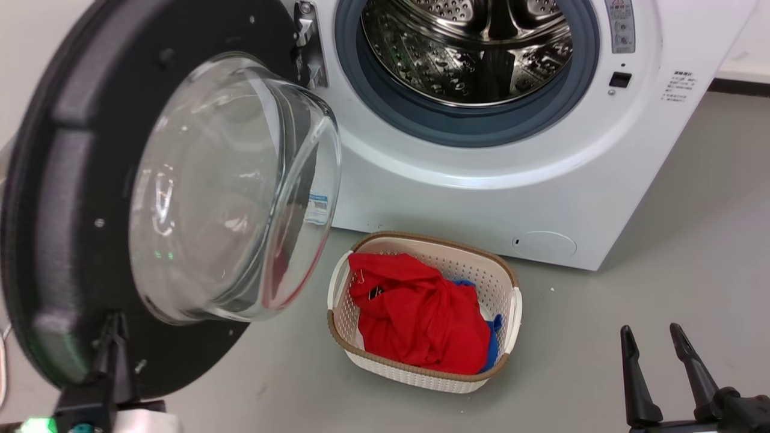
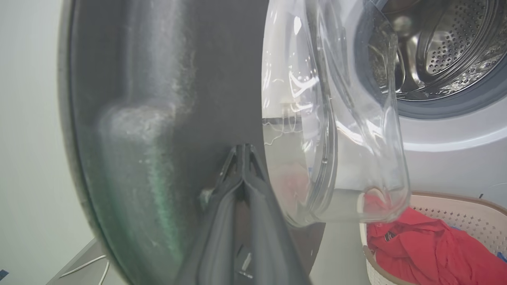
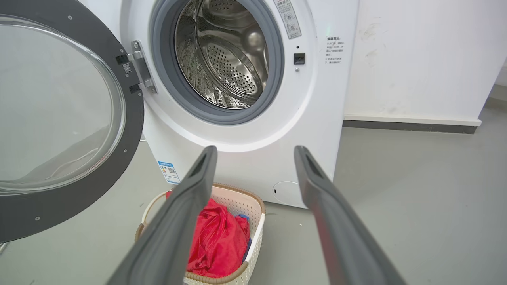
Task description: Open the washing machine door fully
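Closed and empty to serve as a pusher, the left end effector [image 2: 242, 148] is pressing the round glossy black washing machine door [image 1: 60, 198] outward.

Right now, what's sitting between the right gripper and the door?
A basket with red cloth in it stands between the right gripper and the door. The head view shows it.

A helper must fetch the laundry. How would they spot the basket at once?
Find the white washing machine with its black door swung open to the left. On the grey floor just before it stands the basket. It is cream lattice plastic with a brown rim, holding a red cloth over a blue item.
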Tool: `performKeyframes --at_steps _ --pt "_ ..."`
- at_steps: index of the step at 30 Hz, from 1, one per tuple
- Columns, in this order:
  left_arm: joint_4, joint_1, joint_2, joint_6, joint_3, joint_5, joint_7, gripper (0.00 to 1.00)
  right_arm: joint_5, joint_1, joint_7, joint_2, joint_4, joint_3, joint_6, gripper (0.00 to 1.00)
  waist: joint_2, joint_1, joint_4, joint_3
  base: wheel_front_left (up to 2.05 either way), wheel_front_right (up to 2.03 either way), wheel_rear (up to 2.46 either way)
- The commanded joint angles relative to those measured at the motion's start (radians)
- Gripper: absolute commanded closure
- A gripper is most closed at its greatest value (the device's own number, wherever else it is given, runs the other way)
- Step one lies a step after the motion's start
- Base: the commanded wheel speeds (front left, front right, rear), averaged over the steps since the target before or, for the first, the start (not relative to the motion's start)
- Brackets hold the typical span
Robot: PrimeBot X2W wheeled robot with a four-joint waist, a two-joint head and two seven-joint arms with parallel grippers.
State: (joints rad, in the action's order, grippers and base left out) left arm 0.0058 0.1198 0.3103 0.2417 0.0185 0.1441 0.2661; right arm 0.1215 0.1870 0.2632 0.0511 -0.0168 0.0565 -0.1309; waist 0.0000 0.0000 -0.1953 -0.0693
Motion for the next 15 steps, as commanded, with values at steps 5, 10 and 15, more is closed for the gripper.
performKeyframes --at_steps 5,10,15 --pt "0.038 -0.054 0.023 0.002 -0.072 0.021 -0.003 1.00 -0.017 -0.025 0.002 -0.002 -0.009 0.005 0.000 0.00 0.0000 0.0000 0.006 -0.040 0.00 0.00 0.00" --pt "0.073 -0.100 0.036 -0.007 -0.141 0.039 -0.003 1.00 -0.026 -0.042 0.002 -0.002 -0.017 0.012 0.000 0.00 0.0000 0.0000 0.007 -0.077 0.00 0.00 0.00" --pt "0.107 -0.144 0.049 -0.021 -0.195 0.046 -0.003 1.00 -0.040 -0.059 0.002 -0.002 -0.025 0.020 0.000 0.00 0.0000 0.0000 0.006 -0.115 0.00 0.00 0.00"
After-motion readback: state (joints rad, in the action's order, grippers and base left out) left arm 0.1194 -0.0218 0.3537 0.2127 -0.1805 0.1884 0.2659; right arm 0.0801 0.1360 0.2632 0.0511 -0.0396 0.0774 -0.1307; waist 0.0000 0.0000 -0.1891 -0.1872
